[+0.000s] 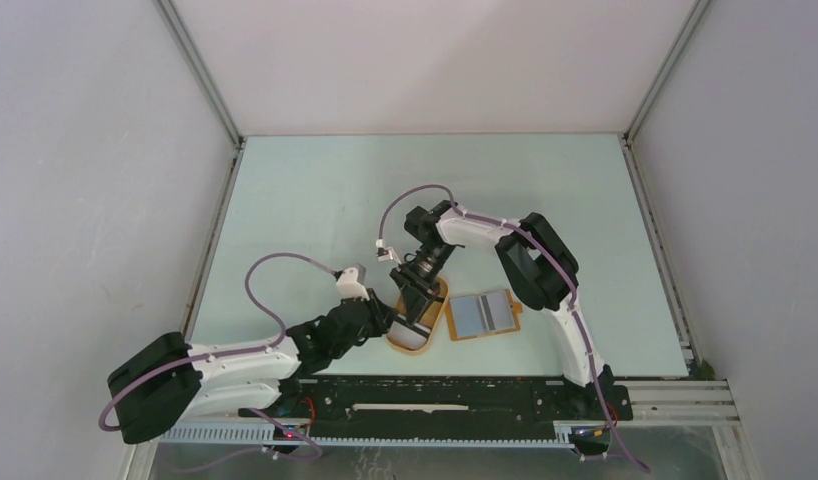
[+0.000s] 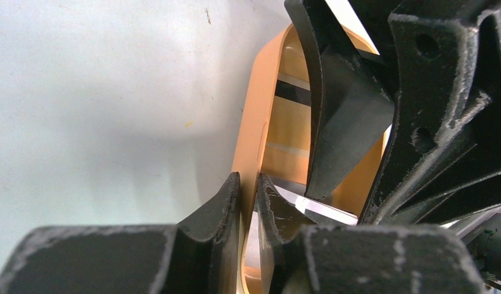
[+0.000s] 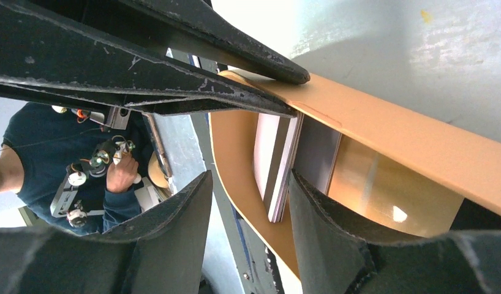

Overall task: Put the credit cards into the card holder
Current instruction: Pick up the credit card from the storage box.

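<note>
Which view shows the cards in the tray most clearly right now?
Right wrist: cards sharp and well lit, table blown out above them. Left wrist: tray interior dim, cards barely show. Top: even light, tray too small for detail.

A pale green table (image 1: 385,180) is seen across the middle of the top view, enclosed by white walls. An oval orange tray (image 1: 413,350) is set on it at lower centre. A card holder (image 1: 515,318) is laid open just right of the tray, touching it.
</note>
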Robot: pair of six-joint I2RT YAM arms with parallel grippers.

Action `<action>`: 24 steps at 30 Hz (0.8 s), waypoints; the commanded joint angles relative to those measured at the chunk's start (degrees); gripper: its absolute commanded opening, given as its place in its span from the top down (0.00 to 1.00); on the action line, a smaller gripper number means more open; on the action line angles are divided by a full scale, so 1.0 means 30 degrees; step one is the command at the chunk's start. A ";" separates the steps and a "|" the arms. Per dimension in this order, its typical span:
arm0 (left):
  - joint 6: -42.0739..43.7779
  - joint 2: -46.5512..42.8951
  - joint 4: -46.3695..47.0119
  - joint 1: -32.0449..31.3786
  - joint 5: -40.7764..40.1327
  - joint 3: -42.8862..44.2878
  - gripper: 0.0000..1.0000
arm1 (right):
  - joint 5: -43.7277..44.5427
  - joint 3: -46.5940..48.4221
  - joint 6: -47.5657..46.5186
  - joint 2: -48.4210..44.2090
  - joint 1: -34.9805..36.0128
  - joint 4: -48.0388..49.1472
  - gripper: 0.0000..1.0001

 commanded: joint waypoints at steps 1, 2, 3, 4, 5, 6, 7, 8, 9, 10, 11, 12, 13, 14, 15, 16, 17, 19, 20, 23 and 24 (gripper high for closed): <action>-0.0151 -0.0712 0.1240 0.0081 -0.0152 0.0538 0.80 | -0.0177 0.0489 0.0633 -0.0010 0.0322 0.0129 0.43; -0.0122 -0.0782 0.1294 0.0081 -0.0064 0.0487 0.79 | -0.0131 0.0438 0.0706 -0.0003 0.0296 0.0215 0.43; -0.0067 -0.0856 0.1380 0.0081 0.0013 0.0484 0.78 | -0.0114 0.0366 0.0792 0.0001 0.0268 0.0303 0.43; -0.0034 -0.0928 0.1392 0.0081 0.0070 0.0437 0.75 | -0.0068 0.0346 0.0847 -0.0013 0.0264 0.0380 0.43; -0.0030 -0.1036 0.1394 0.0081 0.0077 0.0383 0.72 | -0.0044 0.0318 0.0894 -0.0004 0.0263 0.0441 0.43; -0.0030 -0.1170 0.1390 0.0081 0.0089 0.0321 0.70 | -0.0016 0.0310 0.0907 0.0023 0.0245 0.0478 0.43; -0.0004 -0.1345 0.1350 0.0081 0.0087 0.0262 0.67 | -0.0008 0.0273 0.0942 0.0019 0.0235 0.0530 0.43; -0.0001 -0.1538 0.1213 0.0081 0.0047 0.0207 0.65 | 0.0029 0.0279 0.0983 0.0029 0.0234 0.0562 0.43; 0.0000 -0.1775 0.1056 0.0081 0.0001 0.0168 0.63 | 0.0056 0.0229 0.1021 0.0012 0.0241 0.0654 0.43; 0.0025 -0.2013 0.0766 0.0081 -0.0111 0.0155 0.61 | 0.0096 0.0222 0.1055 0.0058 0.0235 0.0691 0.43; 0.0014 -0.2234 0.0389 0.0081 -0.0183 0.0146 0.59 | 0.0101 0.0196 0.1081 0.0082 0.0234 0.0711 0.43; 0.0027 -0.2525 0.0078 0.0081 -0.0258 0.0160 0.58 | 0.0120 0.0178 0.1099 0.0148 0.0241 0.0753 0.44; 0.0029 -0.2799 -0.0246 0.0081 -0.0293 0.0114 0.58 | 0.0144 0.0165 0.1120 0.0177 0.0235 0.0792 0.43; -0.0011 -0.3152 -0.0598 0.0081 -0.0287 0.0090 0.57 | 0.0151 0.0163 0.1115 0.0247 0.0234 0.0822 0.43; -0.0068 -0.3533 -0.1082 0.0081 -0.0231 0.0094 0.57 | 0.0188 0.0163 0.1136 0.0267 0.0249 0.0818 0.43; -0.0196 -0.3958 -0.1647 0.0081 -0.0151 0.0076 0.57 | 0.0229 0.0148 0.1161 0.0273 0.0262 0.0866 0.44; -0.0354 -0.4403 -0.2282 0.0066 -0.0038 0.0060 0.57 | 0.0260 0.0116 0.1193 0.0281 0.0263 0.0915 0.44; -0.0740 -0.5292 -0.3731 0.0080 0.0373 0.0032 0.58 | 0.0409 0.0101 0.1271 0.0255 0.0263 0.1004 0.44; -0.0935 -0.5727 -0.4476 0.0081 0.0613 -0.0008 0.60 | 0.0590 0.0104 0.1310 0.0213 0.0263 0.1087 0.44; -0.1581 -0.6980 -0.6464 0.0081 0.1611 -0.0156 0.67 | 0.1434 -0.0129 0.1613 -0.0234 0.0263 0.1778 0.44; -0.1828 -0.7407 -0.7026 0.0081 0.1896 -0.0204 0.69 | 0.1755 -0.0266 0.1770 -0.0464 0.0263 0.2088 0.44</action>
